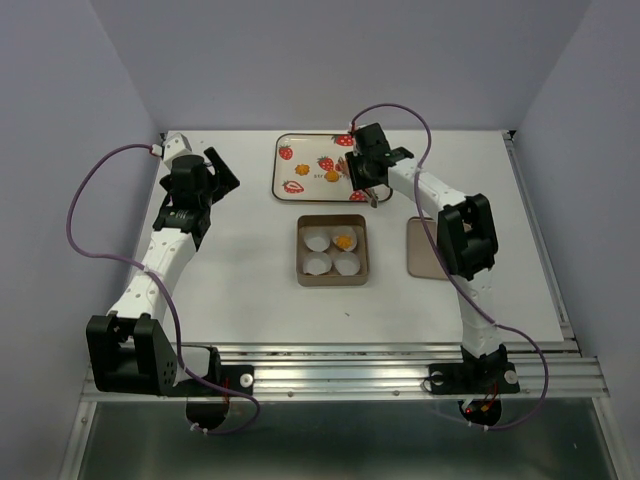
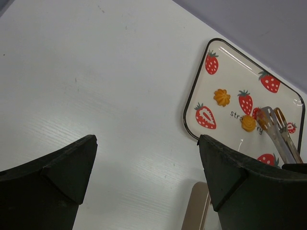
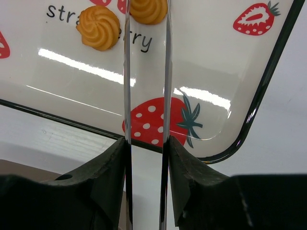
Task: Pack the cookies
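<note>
White worktop (image 1: 220, 290), grey walls around. Left gripper (image 2: 147, 140) far-left, jaws spread wide, nothing between. Right gripper (image 3: 146, 143) over strawberry tray (image 1: 310, 142), jaws clamped on tongs (image 3: 127, 57). Brown box (image 1: 333, 280) mid-worktop, four paper cups (image 1: 319, 263) inside; boxed cookie (image 1: 343, 241) in far-right cup. Tong cookie (image 3: 148, 9) between tong tips, well ahead of jaws. Two loose cookies (image 2: 221, 97) on tray.

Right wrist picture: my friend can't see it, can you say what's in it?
The right pincer holds metal tongs whose two arms reach over a strawberry-print tray, with one swirly orange cookie between their tips at the picture's top edge. A second cookie lies on the tray just to its left.
</note>
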### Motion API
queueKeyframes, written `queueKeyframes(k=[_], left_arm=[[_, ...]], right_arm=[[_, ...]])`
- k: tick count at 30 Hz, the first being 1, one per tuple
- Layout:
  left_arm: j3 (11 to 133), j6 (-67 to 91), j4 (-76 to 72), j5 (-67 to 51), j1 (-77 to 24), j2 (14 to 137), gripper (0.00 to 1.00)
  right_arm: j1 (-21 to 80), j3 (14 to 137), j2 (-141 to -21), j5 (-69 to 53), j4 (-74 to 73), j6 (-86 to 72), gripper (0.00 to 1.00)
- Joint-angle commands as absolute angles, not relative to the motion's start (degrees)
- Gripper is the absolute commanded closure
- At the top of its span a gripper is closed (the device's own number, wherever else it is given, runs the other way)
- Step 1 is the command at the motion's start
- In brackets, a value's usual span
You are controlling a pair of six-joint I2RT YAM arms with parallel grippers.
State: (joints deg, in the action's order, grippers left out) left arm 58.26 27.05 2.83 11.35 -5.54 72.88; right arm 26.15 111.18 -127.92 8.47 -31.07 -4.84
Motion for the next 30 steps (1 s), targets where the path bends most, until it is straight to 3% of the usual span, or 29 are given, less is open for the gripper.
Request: queueKeyframes(k=[1, 16, 30], left_arm=[[59.8, 26.8, 1.7, 11.4, -5.7, 70.6, 0.01], [59.0, 28.2, 1.1, 9.4, -7.4, 69.9, 0.01], [58.5, 28.0, 1.0, 9.5, -9.8, 67.5, 0.01]], right_arm=[[25.8, 113.3, -121.7, 8.1, -29.4, -4.0, 0.61], [26.5, 94.1, -101.4, 0.5, -26.0, -2.0, 0.62], [40.1, 71.4, -80.9, -5.0, -25.1, -4.4, 0.61]])
